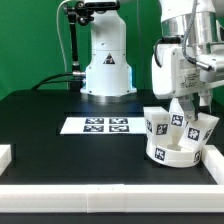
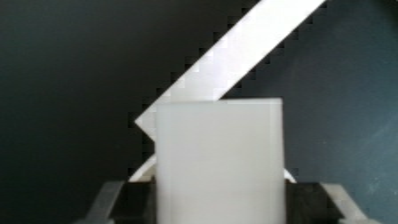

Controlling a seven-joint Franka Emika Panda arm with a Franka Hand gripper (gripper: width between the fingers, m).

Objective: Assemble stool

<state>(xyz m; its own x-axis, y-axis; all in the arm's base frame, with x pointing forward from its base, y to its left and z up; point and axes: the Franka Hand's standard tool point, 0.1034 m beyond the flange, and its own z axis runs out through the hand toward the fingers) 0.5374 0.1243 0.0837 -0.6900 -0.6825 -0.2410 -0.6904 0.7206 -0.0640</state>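
Observation:
The white round stool seat [image 1: 178, 153] sits on the black table at the exterior view's right, with tagged white legs [image 1: 155, 123] standing up from it on the left and right [image 1: 205, 126]. My gripper [image 1: 186, 104] holds the top of the right-hand leg. In the wrist view the gripper [image 2: 217, 203] is shut on a white blocky leg [image 2: 217, 150] that fills the gap between the dark fingers [image 2: 118, 200]. The seat itself is hidden behind this leg in the wrist view.
The marker board [image 1: 100, 125] lies flat in the middle of the table. Plain white bars edge the table at the front [image 1: 110, 190] and the left [image 1: 5, 154]; one crosses the wrist view diagonally [image 2: 267, 40]. The robot base [image 1: 107, 65] stands at the back.

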